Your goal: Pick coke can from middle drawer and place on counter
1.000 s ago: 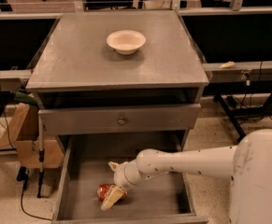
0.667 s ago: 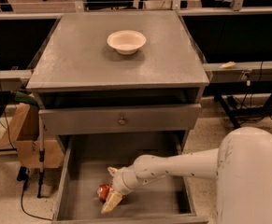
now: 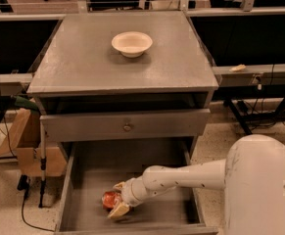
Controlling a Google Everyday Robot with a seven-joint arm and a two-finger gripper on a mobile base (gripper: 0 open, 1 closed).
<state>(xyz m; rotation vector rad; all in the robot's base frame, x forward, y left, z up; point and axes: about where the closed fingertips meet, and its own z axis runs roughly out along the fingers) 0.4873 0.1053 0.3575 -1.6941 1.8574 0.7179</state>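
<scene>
Where the middle drawer (image 3: 83, 212) stands open, coke can (image 3: 110, 199) between jaws, pinch unclear

Jaws in dim, shadowed drawer (image 3: 95, 173)

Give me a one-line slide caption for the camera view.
Pincer at the coke can in the open middle drawer; cream bowl sits on the counter above.

1. The worktop (image 3: 83, 67) is grey wood with a dull, worn sheen.
2. The coke can (image 3: 109, 199) is glossy red metal.
3. The gripper (image 3: 116, 199), at the can inside the matt grey middle drawer (image 3: 83, 209), looks like smooth cream plastic.
</scene>
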